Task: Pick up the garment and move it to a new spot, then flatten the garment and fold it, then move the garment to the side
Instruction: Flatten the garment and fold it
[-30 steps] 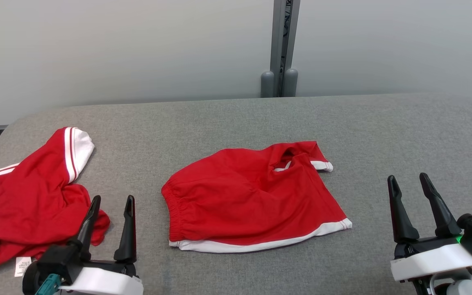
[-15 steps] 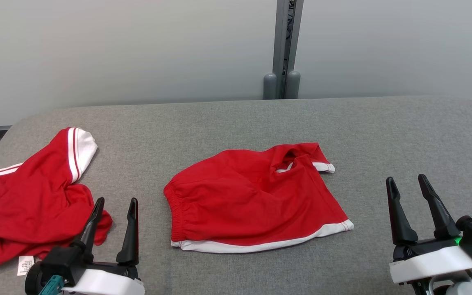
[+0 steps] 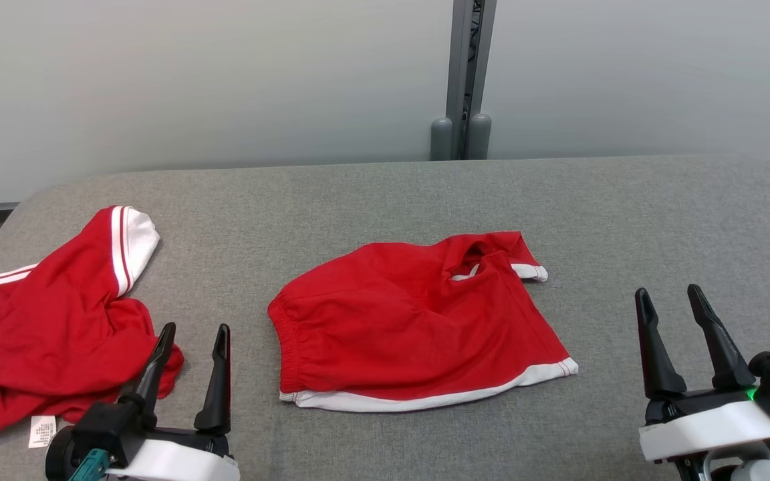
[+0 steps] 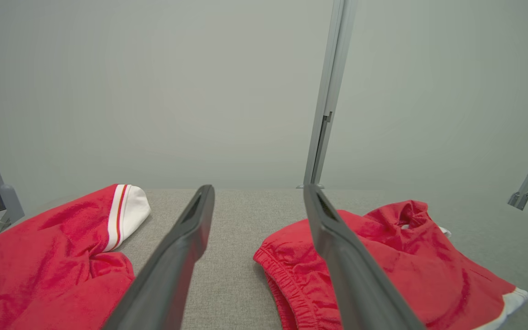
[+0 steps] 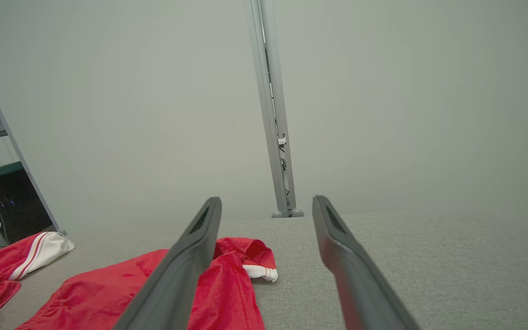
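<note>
A red garment [image 3: 412, 321] with a white hem, shaped like shorts, lies fairly flat in the middle of the grey padded table [image 3: 371, 194]. It also appears in the left wrist view [image 4: 401, 256] and the right wrist view [image 5: 227, 284]. My left gripper [image 3: 196, 328] is open near the front edge, left of this garment and clear of it, nothing between its fingers [image 4: 186, 238]. My right gripper [image 3: 666, 290] is open at the front right, apart from the hem corner, with bare table between its fingers [image 5: 337, 247].
A second red garment [image 3: 51, 314] with a white striped cuff lies crumpled at the table's left end, its edge just left of my left gripper. A grey post [image 3: 468, 73] stands behind the table against the pale wall. Bare table [image 3: 659, 214] stretches to the right.
The head view has shifted slightly. Both garments lie as before, and both grippers stay open in about the same places.
</note>
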